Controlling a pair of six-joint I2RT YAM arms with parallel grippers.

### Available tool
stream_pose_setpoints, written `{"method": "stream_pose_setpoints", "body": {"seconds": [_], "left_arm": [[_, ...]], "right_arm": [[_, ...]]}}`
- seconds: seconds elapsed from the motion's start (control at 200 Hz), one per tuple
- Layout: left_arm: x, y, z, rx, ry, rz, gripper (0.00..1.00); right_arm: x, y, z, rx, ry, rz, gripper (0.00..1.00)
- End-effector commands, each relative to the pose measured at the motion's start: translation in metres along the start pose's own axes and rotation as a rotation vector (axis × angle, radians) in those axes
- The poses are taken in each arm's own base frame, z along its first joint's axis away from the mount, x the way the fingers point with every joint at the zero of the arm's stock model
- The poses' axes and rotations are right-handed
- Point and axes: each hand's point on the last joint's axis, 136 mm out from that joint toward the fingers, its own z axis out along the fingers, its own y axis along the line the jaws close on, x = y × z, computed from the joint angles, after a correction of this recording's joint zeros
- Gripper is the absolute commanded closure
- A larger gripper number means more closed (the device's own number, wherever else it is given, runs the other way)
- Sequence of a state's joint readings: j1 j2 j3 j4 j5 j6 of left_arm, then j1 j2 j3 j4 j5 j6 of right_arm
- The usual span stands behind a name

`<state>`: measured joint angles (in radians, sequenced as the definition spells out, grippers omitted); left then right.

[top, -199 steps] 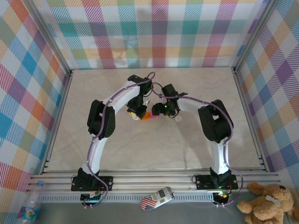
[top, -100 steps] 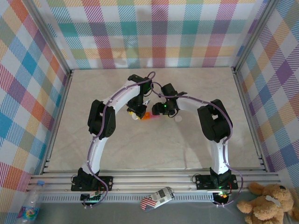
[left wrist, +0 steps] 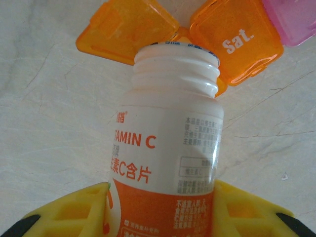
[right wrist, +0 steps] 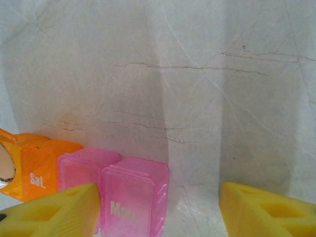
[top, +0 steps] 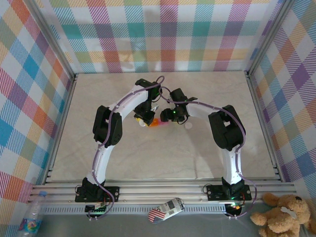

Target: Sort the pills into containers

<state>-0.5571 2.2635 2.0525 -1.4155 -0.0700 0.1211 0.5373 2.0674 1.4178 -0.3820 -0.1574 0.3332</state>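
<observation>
The left gripper (left wrist: 160, 202) is clamped on a round white-and-orange plastic vitamin bottle (left wrist: 168, 143). The bottle's uncapped threaded neck points ahead at the strip of small joined square plastic boxes (left wrist: 237, 44), just short of its orange "Sat." end. The right gripper (right wrist: 159, 197) has its jaws apart. The strip's pink boxes (right wrist: 133, 192) sit just beside one yellow finger (right wrist: 49, 212) on the pale marbled table (right wrist: 207, 74).

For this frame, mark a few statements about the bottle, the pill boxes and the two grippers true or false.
1. The left gripper holds a vitamin C bottle. True.
2. The bottle has its cap on. False: its threaded neck is bare.
3. The orange box reads "Sat." True.
4. The right gripper is clamped on a pink box. False: its jaws stand open, with the pink box beside one finger.
</observation>
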Motion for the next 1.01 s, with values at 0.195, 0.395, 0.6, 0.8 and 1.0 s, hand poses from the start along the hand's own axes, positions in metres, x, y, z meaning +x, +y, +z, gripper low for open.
{"method": "stream_pose_setpoints", "body": {"seconds": [0.195,0.395,0.6,0.8,1.0], "left_arm": [[0.010,0.003,-0.009,-0.042,0.029,0.028,1.00],[0.012,0.007,-0.009,-0.073,0.036,0.037,1.00],[0.011,0.003,-0.010,-0.073,0.032,0.051,1.00],[0.012,-0.002,-0.003,-0.060,0.056,0.062,1.00],[0.014,-0.008,0.006,-0.045,0.084,0.068,1.00]], "right_arm": [[0.040,-0.004,0.043,0.016,0.119,-0.035,0.35],[0.042,-0.004,0.043,0.017,0.123,-0.036,0.35],[0.043,-0.003,0.045,0.019,0.128,-0.039,0.35],[0.044,-0.002,0.045,0.018,0.130,-0.042,0.35],[0.043,-0.001,0.045,0.017,0.130,-0.043,0.35]]}}
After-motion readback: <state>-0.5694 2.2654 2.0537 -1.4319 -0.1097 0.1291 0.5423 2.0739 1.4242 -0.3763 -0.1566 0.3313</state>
